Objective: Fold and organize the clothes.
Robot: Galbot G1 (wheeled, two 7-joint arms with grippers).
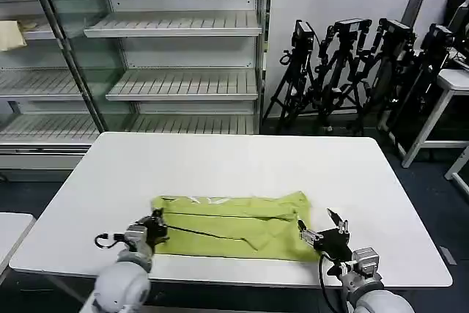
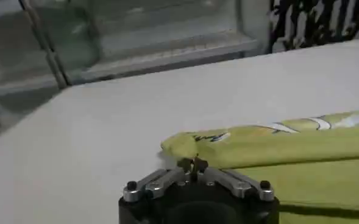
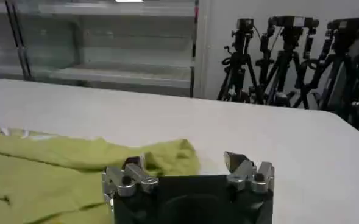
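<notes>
One lime collared shirt [image 1: 233, 226] lies on one white surface [image 1: 242, 166], flanked by two robot hands, left [image 1: 155, 225] and right [image 1: 322, 232]; four black camera tripods [image 1: 352, 71] stand behind.

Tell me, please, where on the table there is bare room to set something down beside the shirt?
The table is bare between the shirt and the far edge, and on both flanks toward its side edges. The near edge is crowded: the left gripper and right gripper sit at the shirt's two ends.
</notes>
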